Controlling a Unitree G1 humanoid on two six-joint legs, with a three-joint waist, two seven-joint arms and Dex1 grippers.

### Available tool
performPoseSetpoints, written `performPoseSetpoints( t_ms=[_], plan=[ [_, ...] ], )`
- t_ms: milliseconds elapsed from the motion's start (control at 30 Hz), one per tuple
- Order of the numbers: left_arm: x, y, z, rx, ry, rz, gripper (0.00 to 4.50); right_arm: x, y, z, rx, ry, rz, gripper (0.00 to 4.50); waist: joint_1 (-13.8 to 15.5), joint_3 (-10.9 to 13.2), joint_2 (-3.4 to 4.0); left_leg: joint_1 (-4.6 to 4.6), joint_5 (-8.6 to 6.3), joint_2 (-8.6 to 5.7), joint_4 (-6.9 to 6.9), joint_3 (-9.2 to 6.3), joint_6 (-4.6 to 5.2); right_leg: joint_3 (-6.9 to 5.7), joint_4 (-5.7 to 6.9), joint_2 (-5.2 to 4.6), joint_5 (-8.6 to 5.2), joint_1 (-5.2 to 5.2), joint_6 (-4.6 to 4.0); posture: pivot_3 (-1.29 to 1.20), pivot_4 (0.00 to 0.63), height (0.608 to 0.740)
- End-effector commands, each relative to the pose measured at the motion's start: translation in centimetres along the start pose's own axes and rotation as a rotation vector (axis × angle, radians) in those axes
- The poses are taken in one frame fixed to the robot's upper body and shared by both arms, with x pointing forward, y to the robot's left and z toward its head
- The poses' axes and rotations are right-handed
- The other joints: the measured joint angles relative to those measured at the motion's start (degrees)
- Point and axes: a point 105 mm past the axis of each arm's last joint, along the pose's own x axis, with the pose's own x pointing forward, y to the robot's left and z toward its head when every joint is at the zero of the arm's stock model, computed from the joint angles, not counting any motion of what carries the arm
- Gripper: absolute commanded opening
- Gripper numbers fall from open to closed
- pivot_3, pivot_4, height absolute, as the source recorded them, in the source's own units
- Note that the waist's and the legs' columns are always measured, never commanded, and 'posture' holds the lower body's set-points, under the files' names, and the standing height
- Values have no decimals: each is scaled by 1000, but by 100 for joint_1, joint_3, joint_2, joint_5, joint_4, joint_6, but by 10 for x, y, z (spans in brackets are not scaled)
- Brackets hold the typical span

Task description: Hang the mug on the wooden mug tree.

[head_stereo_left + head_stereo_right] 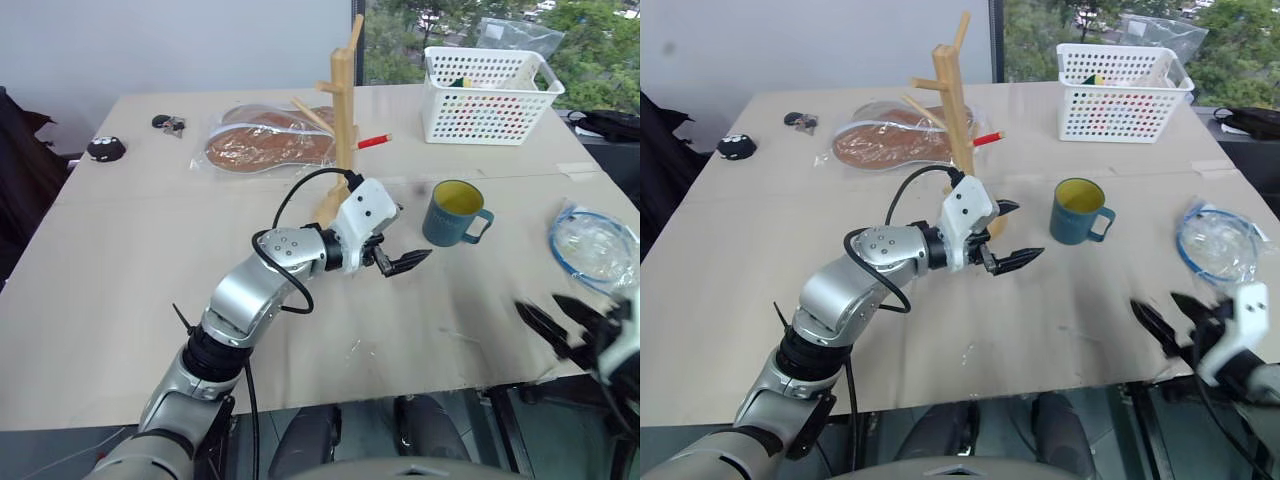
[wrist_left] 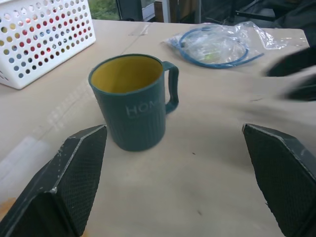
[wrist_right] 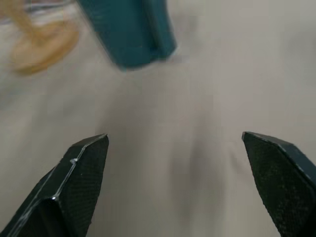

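I see the ribbed teal mug (image 1: pixel 455 213) upright on the cardboard-covered table (image 1: pixel 120 290), right of the wooden mug tree (image 1: pixel 344 110). Left gripper (image 1: pixel 392 249) spread, empty, near it. Right gripper (image 1: pixel 555 322) spread, empty. Perforated white basket (image 1: pixel 488 95) behind.

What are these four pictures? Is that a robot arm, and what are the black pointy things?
Yes, it's a robot with two arms. The two wide pictures come from cameras in its head, looking down at a table. The other two come from little cameras on its wrists. The black pointy things are its jaws, which work like pinching fingers. The left gripper is open and empty, pointing at the mug, which stands upright on the table. The right gripper is open too, near the table's edge. Behind the left arm stands the wooden mug tree. There's also a white basket, a bag with a blue cable, and a wrapped brown thing. Nothing is being held.
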Motion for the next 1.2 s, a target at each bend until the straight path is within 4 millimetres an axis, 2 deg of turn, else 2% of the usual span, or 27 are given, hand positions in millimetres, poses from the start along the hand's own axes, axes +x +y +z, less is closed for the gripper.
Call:
performPoseSetpoints(
  t_ms=[33,267,467,533,600,767,800,1000,1200],
  plan=[
    [-2,-9,15,25,-42,-21,4500,32,-2,7,-82,-96,-169,4358,65,0,9,-5,3,0,-2,-9,-5,-7,0,1,0,-3,-1,0,150,740],
    [-3,-8,19,32,-40,-6,4500,67,-4,17,-103,-197,-278,4358,122,1,16,-28,6,-12,-17,-17,-13,-8,-6,-6,0,-33,-3,0,150,740],
    [-3,-9,21,32,-38,-5,4500,81,-2,24,-114,-259,-268,4358,115,1,16,-16,10,-8,-16,-20,-19,-9,3,5,1,-23,-5,0,150,740],
    [-3,-8,20,34,-37,-2,4500,85,-2,26,-109,-269,-265,3822,99,1,16,-14,11,-8,-15,-20,-19,-8,4,6,1,-21,-5,0,150,740],
    [-3,-6,21,40,-36,1,4500,89,-2,29,-112,-283,-263,3070,81,1,17,-14,11,-8,-15,-19,-19,-7,5,6,1,-22,-5,0,150,740],
    [-2,-4,23,50,-40,2,4500,102,3,35,-81,-315,-205,354,7,1,17,-15,11,-8,-15,-20,-19,-7,5,6,1,-22,-5,0,150,740],
    [-3,-4,23,50,-40,2,4500,104,6,35,-75,-321,-186,72,-8,1,17,-15,11,-8,-15,-21,-19,-7,5,6,2,-22,-5,0,150,740],
    [-4,-2,24,53,-40,6,4500,111,13,39,-56,-342,-109,22,-29,1,18,-14,10,-8,-16,-21,-19,-7,5,6,2,-22,-5,0,150,740],
    [-9,1,19,55,-24,28,4500,107,9,42,-72,-345,-70,22,-27,1,18,-14,10,-8,-16,-21,-18,-6,7,6,2,-23,-5,0,150,740]
  ],
)
